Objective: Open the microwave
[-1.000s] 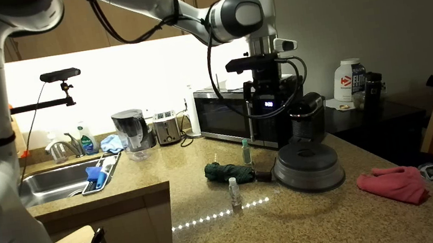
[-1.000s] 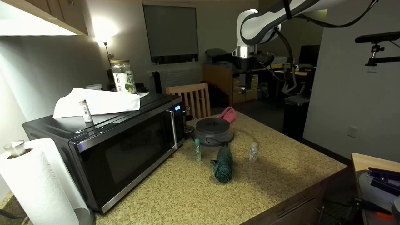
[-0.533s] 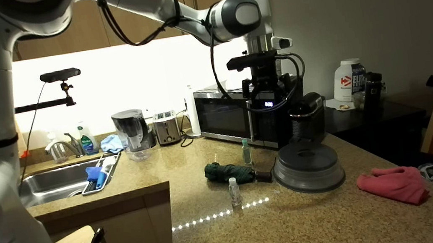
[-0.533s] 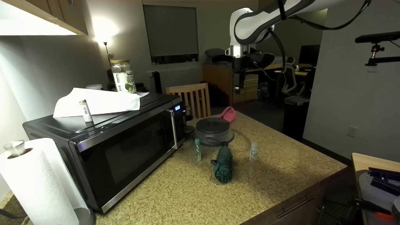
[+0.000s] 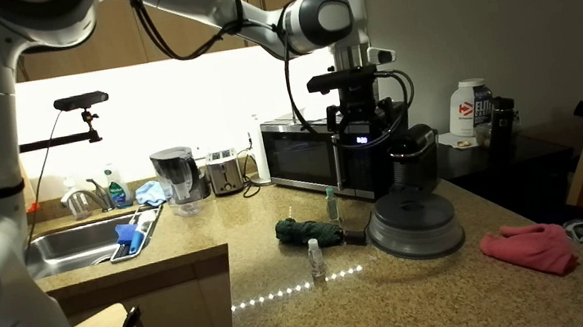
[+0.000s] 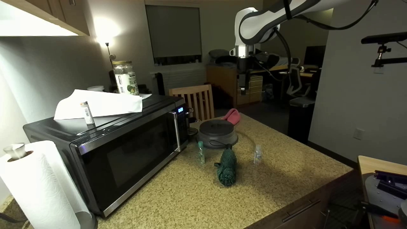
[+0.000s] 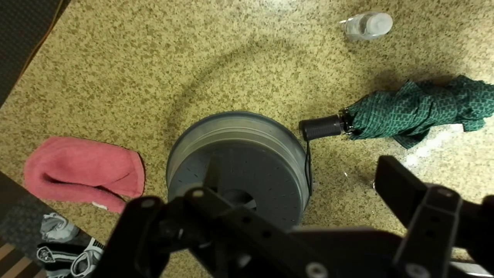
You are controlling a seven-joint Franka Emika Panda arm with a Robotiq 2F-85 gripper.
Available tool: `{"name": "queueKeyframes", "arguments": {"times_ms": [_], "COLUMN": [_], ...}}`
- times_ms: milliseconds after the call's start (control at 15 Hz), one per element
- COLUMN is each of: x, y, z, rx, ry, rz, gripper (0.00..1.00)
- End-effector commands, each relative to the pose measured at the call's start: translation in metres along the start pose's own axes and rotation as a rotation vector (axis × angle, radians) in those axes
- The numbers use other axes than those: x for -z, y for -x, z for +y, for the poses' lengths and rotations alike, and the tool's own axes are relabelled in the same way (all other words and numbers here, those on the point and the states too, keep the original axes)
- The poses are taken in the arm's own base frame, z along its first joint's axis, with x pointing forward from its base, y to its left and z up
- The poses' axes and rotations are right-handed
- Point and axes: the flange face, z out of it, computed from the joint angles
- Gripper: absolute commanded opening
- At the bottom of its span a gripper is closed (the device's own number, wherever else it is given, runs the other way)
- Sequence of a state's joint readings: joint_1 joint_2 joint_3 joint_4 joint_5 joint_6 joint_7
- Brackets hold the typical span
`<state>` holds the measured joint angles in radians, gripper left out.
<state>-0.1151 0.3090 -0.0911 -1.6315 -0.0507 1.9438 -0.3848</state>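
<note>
Three things could go wrong, I guess, left to right in an exterior view. A hard tug on the big black boxy microwave [image 6: 124,140], at the left, may tip the thin white tube [image 6: 87,113] on top. I may slip off the thin silver metal handle [image 6: 176,131]. The closed dark glass door [image 6: 136,160] may swing into the small clear bottle with a green cap [image 6: 201,154], close in front.

Then the round grey dome [image 6: 217,130] and rolled dark green umbrella [image 6: 227,167] may get in my way. My black two-fingered gripper [image 7: 300,175], its fingers [image 7: 400,189] spread wide and holding nothing, hangs apart from the handle. Farther right stands a clear pale-capped bottle [image 6: 257,155].
</note>
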Motion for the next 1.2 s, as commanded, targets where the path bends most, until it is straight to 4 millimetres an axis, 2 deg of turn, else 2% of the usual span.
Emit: {"name": "queueKeyframes", "arguments": {"times_ms": [0,267,467,667,933,1133], "x": [0.001,0.001,-0.005,-0.012,-0.024,-0.034], "y": [0.0,0.0,-0.018,-0.057,-0.109,-0.138], "z": [0.0,0.0,0.0,-0.008,-0.034,-0.049], "rx": [0.0,0.0,0.031,0.083,0.147,0.175], "ry": [-0.001,-0.001,0.007,0.031,0.024,0.004], "rz": [-0.001,-0.001,0.004,0.033,0.077,0.106], "gripper": [1.0,1.0,1.0,1.0,1.0,1.0]}}
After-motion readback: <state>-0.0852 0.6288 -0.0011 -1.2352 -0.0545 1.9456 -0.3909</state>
